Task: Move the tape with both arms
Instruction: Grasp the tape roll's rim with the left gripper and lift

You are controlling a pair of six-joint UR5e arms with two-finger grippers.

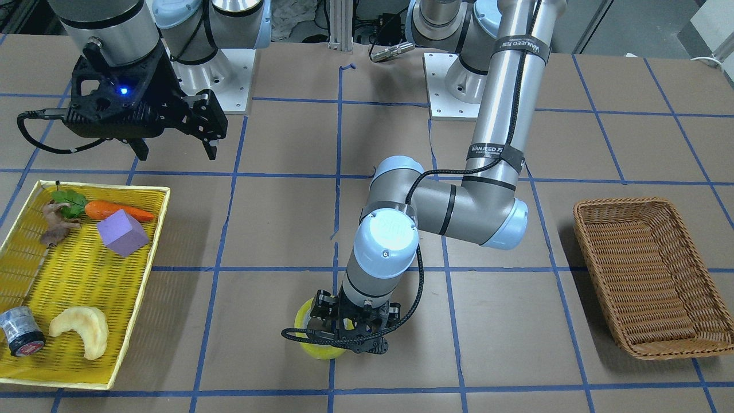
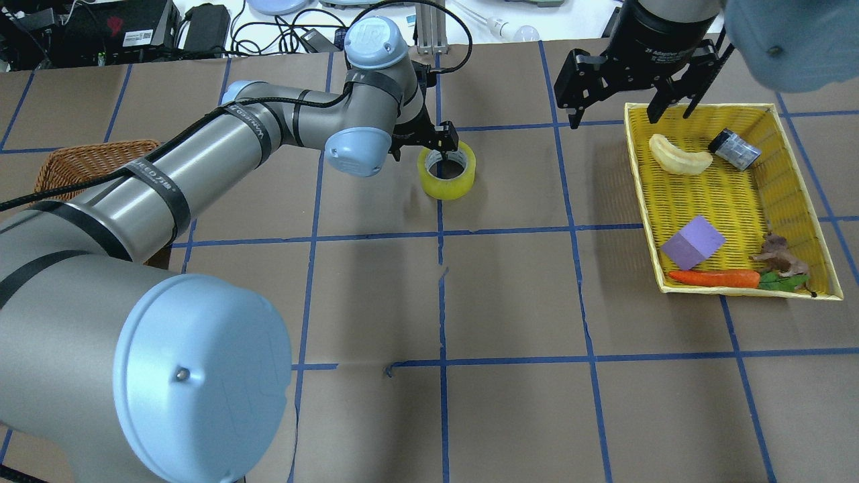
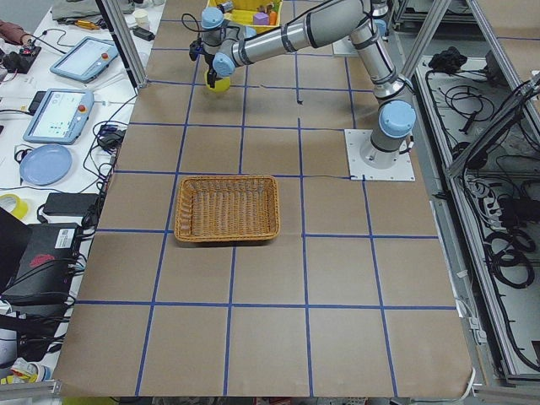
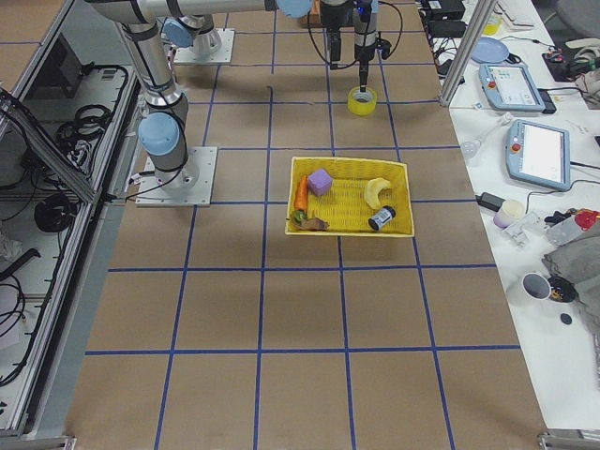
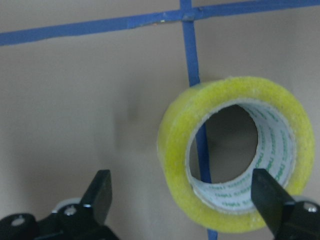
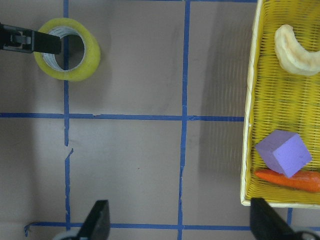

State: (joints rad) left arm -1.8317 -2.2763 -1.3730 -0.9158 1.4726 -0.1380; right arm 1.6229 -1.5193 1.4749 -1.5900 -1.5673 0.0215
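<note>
Finds tape (image 2: 448, 184) flat on table (image 2: 510, 295). Shows left gripper (image 5: 181, 175) spread astride its wall, not yet pinching; right gripper (image 1: 176, 154) spread, empty, well apart. Leaves grasp and carry, likely to basket (image 1: 642, 269).

Yellow tray (image 1: 74, 275) and wicker basket (image 1: 648, 275), well apart on the table (image 1: 287, 229).
In the tray: carrot (image 1: 117, 211) beside a purple cube (image 1: 121, 232), pale crescent (image 1: 80, 330) near a grey can (image 1: 20, 331).
</note>
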